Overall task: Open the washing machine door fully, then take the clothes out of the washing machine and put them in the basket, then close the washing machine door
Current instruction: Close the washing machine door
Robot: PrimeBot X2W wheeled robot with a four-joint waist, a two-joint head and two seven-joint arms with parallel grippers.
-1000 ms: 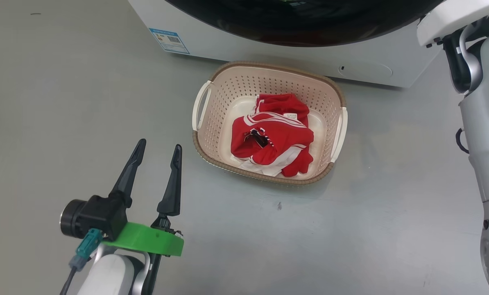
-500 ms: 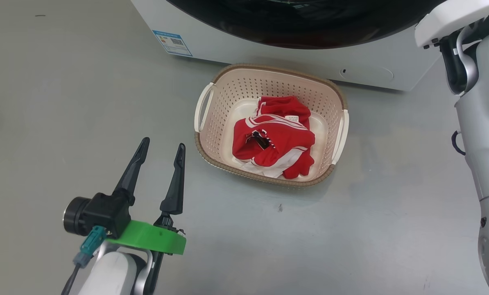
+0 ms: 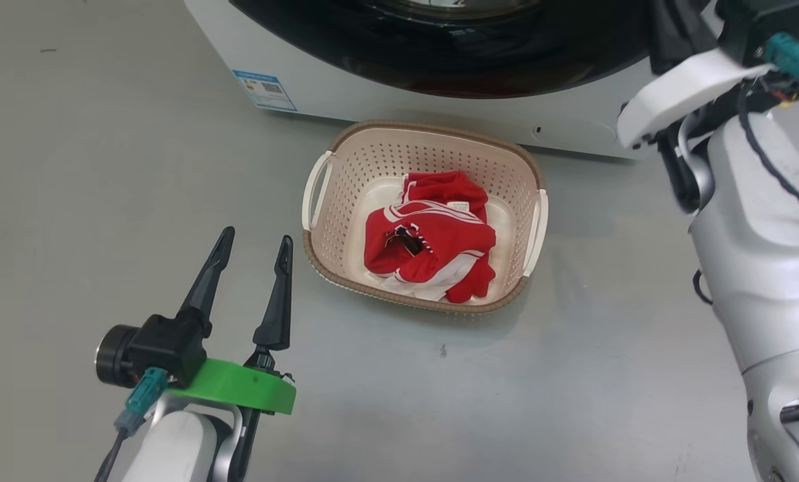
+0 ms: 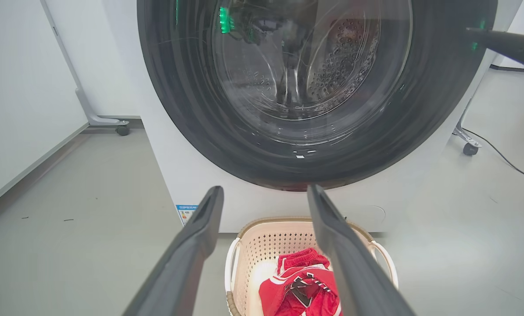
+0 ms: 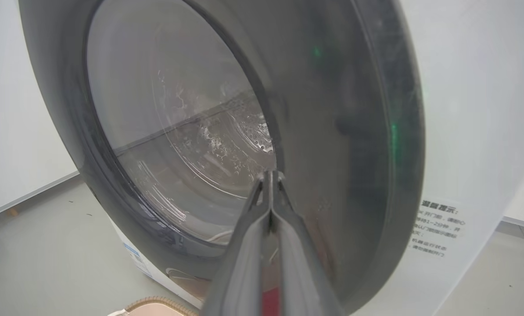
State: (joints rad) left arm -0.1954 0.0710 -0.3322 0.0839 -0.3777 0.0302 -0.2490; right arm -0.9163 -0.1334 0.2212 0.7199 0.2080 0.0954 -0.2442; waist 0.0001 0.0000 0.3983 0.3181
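The red clothes lie in the basket before the washing machine. Its door looks shut, perhaps unlatched. The right gripper, fingers pressed together, meets the door; the left gripper is spread and empty.

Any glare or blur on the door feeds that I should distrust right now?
Head view: sharp and evenly lit, the small cream perforated plastic basket casting only a soft shadow. Left wrist view: the large round glossy black washing machine door looks smeared, with green glints on its glass. Right wrist view: that door is hazy, carries green reflections and curves with the wide lens.
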